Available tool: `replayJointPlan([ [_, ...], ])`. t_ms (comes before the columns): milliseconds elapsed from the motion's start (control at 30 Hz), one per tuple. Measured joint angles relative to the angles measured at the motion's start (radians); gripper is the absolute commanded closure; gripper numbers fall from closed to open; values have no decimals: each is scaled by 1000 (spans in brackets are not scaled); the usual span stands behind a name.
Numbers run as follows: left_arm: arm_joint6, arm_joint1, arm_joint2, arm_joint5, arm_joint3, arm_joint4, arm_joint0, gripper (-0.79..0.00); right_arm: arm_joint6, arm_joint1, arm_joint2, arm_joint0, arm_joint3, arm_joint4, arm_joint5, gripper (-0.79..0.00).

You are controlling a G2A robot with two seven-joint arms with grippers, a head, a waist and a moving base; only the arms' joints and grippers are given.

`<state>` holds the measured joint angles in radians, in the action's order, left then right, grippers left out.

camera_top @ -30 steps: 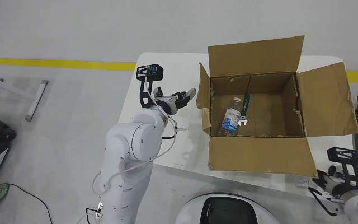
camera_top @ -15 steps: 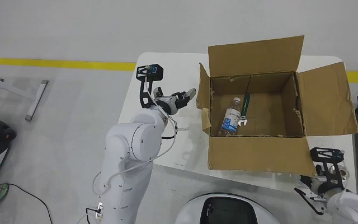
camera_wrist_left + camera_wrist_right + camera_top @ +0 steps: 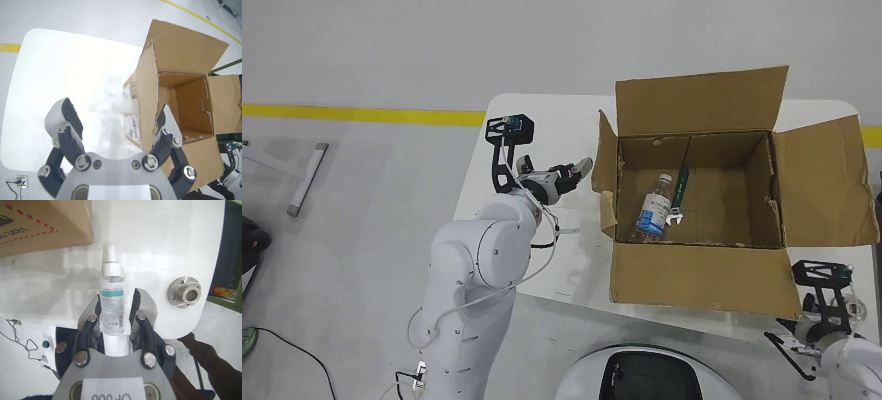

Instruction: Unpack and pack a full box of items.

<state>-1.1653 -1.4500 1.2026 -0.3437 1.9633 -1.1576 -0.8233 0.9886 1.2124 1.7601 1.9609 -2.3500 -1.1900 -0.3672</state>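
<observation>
Spray bottle (image 3: 112, 313), teal-labelled, lies between parted fingers (image 3: 135, 306) of right end effector (image 3: 117, 293); left end effector (image 3: 115, 103) gapes near box (image 3: 189, 106).

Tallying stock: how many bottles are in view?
2. A water bottle lies inside the box beside a wrench; a spray bottle sits between the fingers of the right gripper. An orange item off the table might be another.

A white tabletop (image 3: 542, 120) with rounded corners stands on a grey floor (image 3: 362, 220) crossed by a yellow line (image 3: 362, 114). A grey metal leg (image 3: 307, 178) lies well apart; a small socket box (image 3: 21, 181) sits on the floor.
</observation>
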Motion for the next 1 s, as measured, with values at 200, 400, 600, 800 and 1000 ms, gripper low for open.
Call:
replayJointPlan([
  [200,0,0,0,0,0,0,0,-785,-10,4,43,18,0,43,-6,-382],
  [400,0,0,0,0,0,0,0,-785,4,7,37,24,0,38,-10,-376],
  [600,0,0,0,0,0,0,0,-785,21,8,17,1,14,16,-8,-379],
  [800,0,0,0,0,0,0,0,-785,45,8,-7,-33,32,-16,-11,-388],
  [1000,0,0,0,0,0,0,0,-785,64,10,-22,-59,52,-40,-19,-391],
])
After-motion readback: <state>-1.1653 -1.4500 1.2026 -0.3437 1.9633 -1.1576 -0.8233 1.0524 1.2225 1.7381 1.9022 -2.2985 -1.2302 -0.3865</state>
